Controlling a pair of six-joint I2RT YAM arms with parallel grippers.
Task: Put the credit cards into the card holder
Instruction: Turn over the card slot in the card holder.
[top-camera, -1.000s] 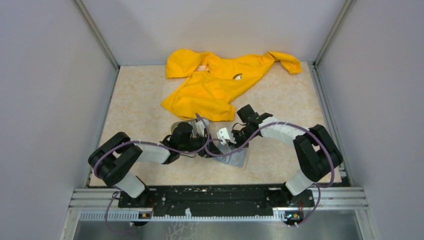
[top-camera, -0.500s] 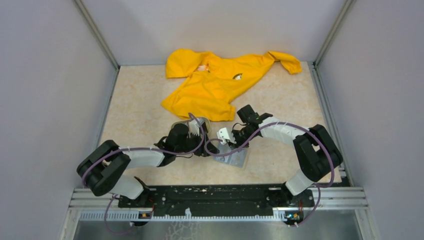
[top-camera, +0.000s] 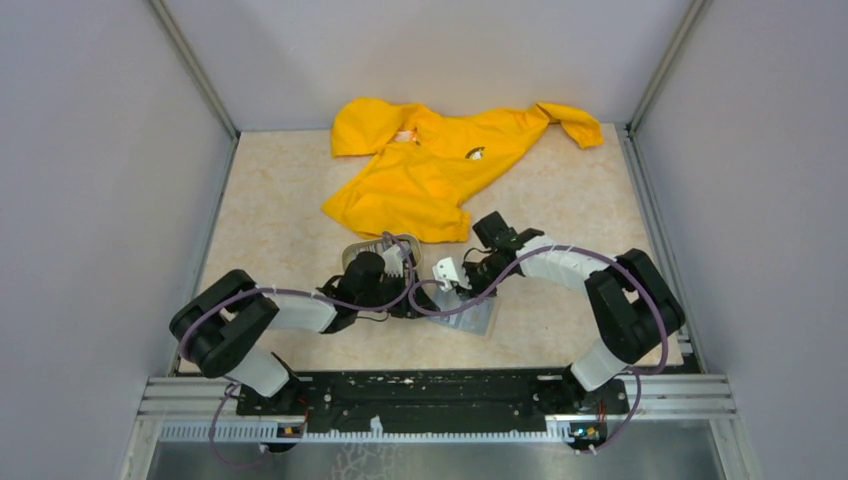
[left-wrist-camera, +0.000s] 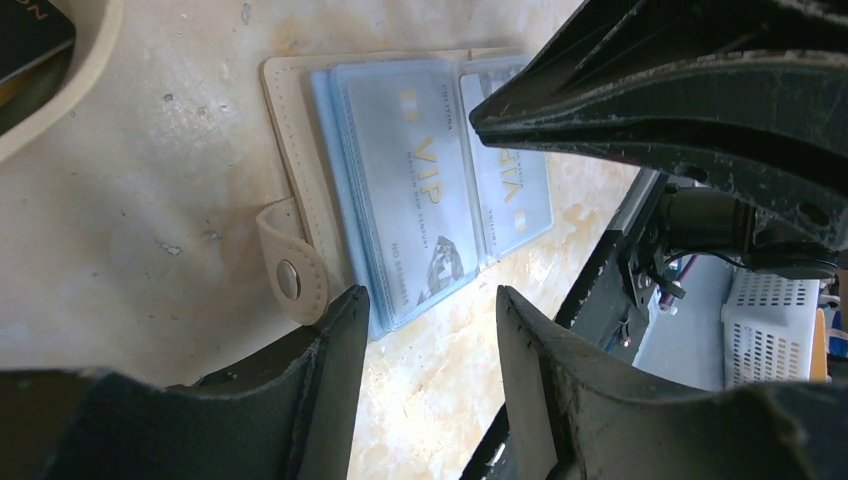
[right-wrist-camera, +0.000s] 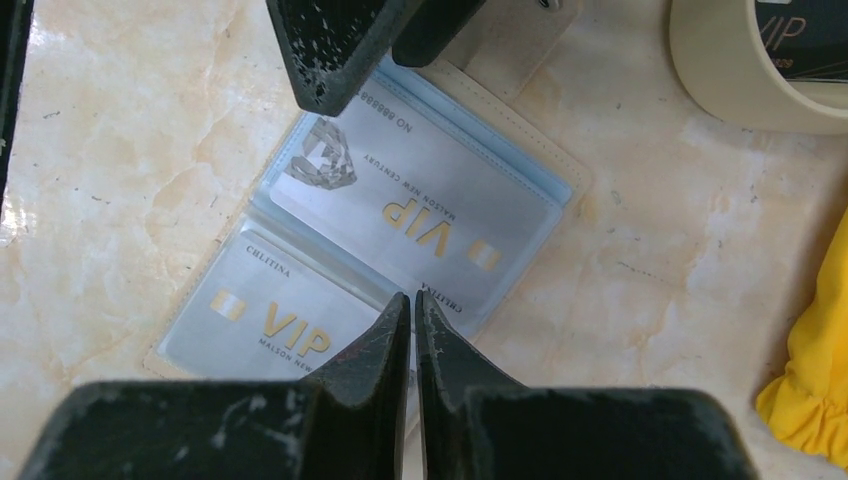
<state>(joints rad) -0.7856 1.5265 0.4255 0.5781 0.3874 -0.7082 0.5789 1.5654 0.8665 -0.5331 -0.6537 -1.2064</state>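
The card holder (right-wrist-camera: 545, 165) lies open on the table, tan outside with bluish clear pockets. Two silver VIP credit cards (right-wrist-camera: 420, 200) sit in its facing pockets; the lower one (right-wrist-camera: 270, 320) is partly behind my right fingers. My right gripper (right-wrist-camera: 412, 300) is shut, its tips down on the holder near the fold. My left gripper (left-wrist-camera: 430, 310) stands open at the holder's corner beside the snap tab (left-wrist-camera: 290, 278), with bare table between its fingers. From above, both grippers meet over the holder (top-camera: 478, 320). A dark card (right-wrist-camera: 800, 35) lies in the beige tray.
The beige oval tray (right-wrist-camera: 720, 95) stands just beyond the holder, behind the left wrist (top-camera: 352, 250). A yellow garment (top-camera: 440, 165) is spread across the back of the table, its hem close to the right gripper (right-wrist-camera: 815, 390). Grey walls close in both sides.
The left arm's elbow swung out to the left and came partway back, while its gripper stayed by the holder. The right arm has hardly moved.
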